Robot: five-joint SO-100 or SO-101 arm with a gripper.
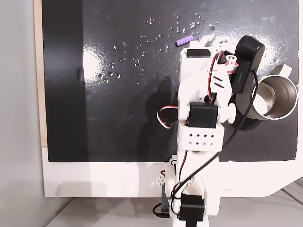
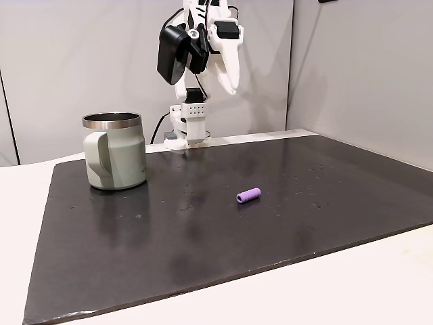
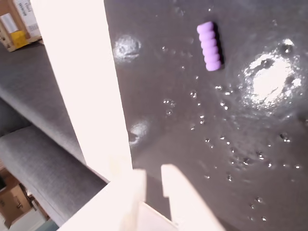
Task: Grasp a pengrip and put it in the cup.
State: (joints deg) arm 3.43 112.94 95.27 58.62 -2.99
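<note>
One pengrip (image 2: 248,195) lies loose mid-counter (image 2: 203,230), well right of cup (image 2: 115,160). Claw (image 3: 153,185) hangs raised, empty, jaws nrly shut. Approach step; next: open, descend over pengrip.

In a fixed view the arm (image 1: 201,142) is covering the cup's (image 1: 279,97) nine o'clock rim; the jaws are at the arm's far end.

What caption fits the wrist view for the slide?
Gripper above the dark mat, purple pengrip lying ahead among droplets.
</note>
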